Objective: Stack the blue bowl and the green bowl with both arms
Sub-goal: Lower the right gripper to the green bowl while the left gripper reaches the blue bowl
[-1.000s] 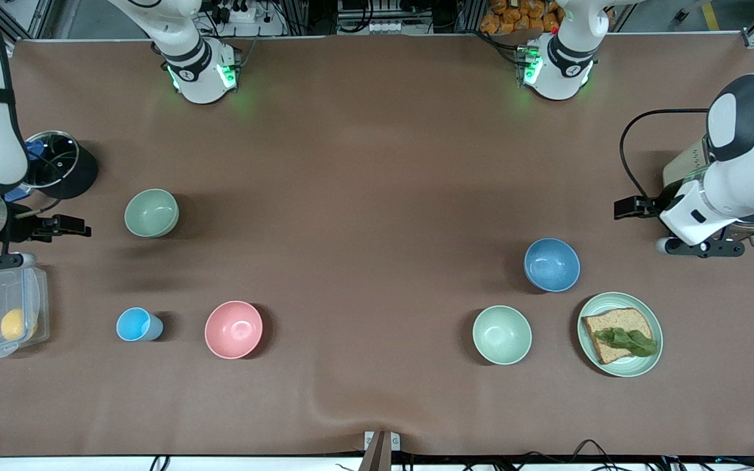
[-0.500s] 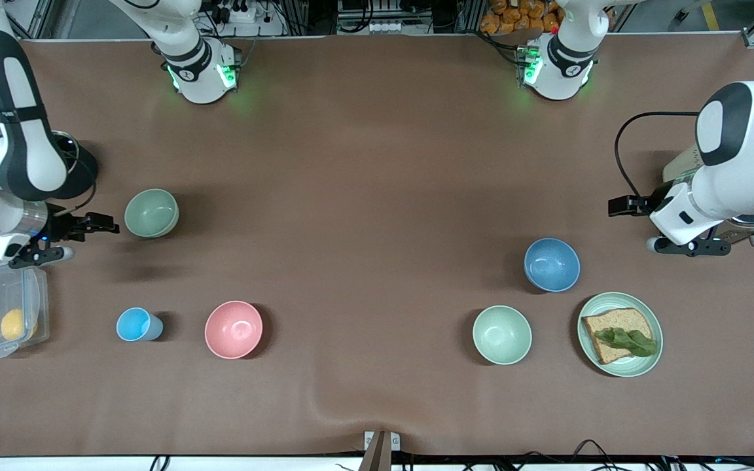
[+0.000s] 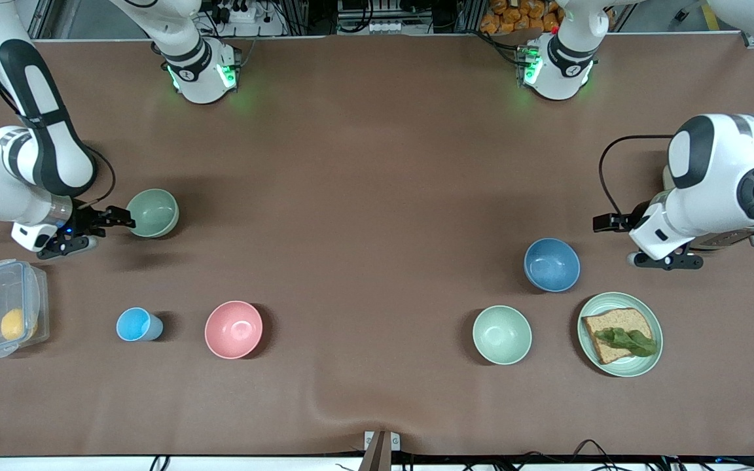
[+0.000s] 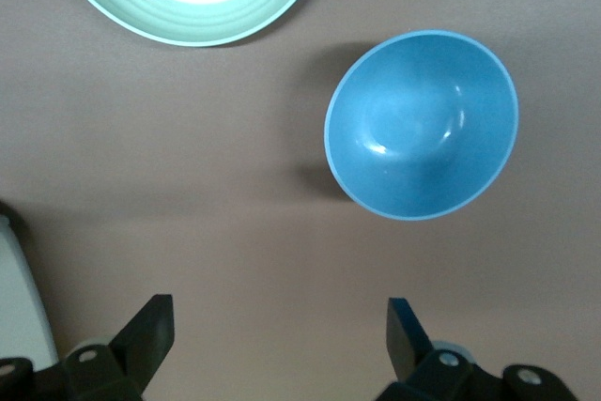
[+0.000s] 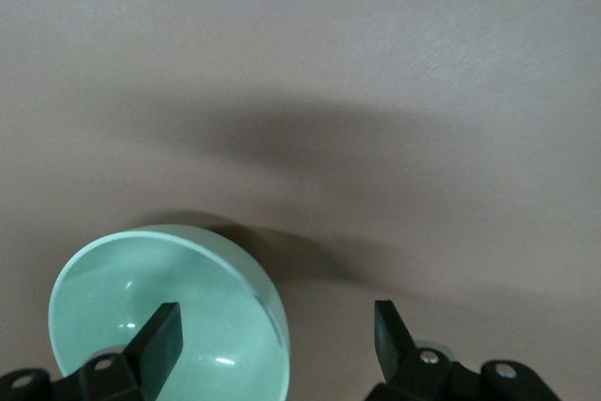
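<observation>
a: sage-green, glossy: green bowl [image 3: 152, 212], upright on the worktop [image 3: 364, 196] toward the right arm's end. right pincer [image 3: 110, 219] spread at its rim, one finger over the hollow, nothing pinched. best, i judge: lower, straddle the wall, pinch squarely.

b: blue bowl [image 3: 552, 264]?

a: medium blue, plain, deep; upright toward the left arm's end, just beside the plate [image 3: 650, 353]. left pincer [image 3: 612, 239] spread over bare worktop near it, holding nothing. approach the rim level.
</observation>
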Controlling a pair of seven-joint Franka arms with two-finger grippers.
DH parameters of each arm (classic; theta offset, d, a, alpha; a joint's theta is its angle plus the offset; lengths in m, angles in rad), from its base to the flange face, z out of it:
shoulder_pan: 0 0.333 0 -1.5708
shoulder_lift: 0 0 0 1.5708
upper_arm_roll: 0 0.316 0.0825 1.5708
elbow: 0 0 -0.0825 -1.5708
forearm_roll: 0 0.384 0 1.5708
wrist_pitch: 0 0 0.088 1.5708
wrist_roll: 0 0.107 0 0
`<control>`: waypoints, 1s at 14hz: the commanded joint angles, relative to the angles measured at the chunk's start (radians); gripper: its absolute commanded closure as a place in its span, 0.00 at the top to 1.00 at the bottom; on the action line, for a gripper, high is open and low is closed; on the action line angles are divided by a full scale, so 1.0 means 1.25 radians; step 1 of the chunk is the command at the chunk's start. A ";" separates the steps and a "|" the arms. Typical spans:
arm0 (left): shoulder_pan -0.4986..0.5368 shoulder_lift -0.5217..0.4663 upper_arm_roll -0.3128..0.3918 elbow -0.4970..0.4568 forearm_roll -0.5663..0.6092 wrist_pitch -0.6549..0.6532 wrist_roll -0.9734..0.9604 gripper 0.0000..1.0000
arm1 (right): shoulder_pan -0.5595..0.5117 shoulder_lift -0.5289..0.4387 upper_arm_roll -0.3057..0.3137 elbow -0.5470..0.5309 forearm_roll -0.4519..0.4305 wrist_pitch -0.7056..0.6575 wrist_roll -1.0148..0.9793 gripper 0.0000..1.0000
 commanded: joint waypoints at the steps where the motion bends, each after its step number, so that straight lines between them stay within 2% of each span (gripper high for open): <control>1: 0.007 0.037 -0.006 -0.001 0.016 0.037 -0.012 1.00 | -0.022 -0.017 0.015 -0.030 0.025 0.016 -0.062 0.73; 2: 0.005 0.054 -0.008 -0.001 0.016 0.054 -0.014 1.00 | -0.022 -0.009 0.013 -0.031 0.025 0.027 -0.081 0.73; 6: -0.014 0.101 -0.008 -0.002 0.016 0.130 -0.022 1.00 | -0.033 0.004 0.015 -0.053 0.025 0.074 -0.118 0.57; 7: -0.019 0.113 -0.008 -0.002 0.016 0.144 -0.034 1.00 | -0.034 0.004 0.015 -0.053 0.025 0.075 -0.119 0.48; 9: -0.034 0.137 -0.008 -0.002 0.016 0.176 -0.063 1.00 | -0.035 0.006 0.015 -0.053 0.025 0.075 -0.126 0.22; 11: -0.033 0.166 -0.008 0.007 0.016 0.192 -0.063 1.00 | -0.035 0.004 0.015 -0.053 0.027 0.075 -0.126 0.04; 12: -0.036 0.172 -0.008 0.007 0.016 0.204 -0.063 1.00 | -0.033 0.006 0.015 -0.052 0.027 0.075 -0.126 0.00; 14: -0.038 0.192 -0.008 0.009 0.016 0.227 -0.063 1.00 | -0.028 0.002 0.016 -0.052 0.029 0.074 -0.125 0.00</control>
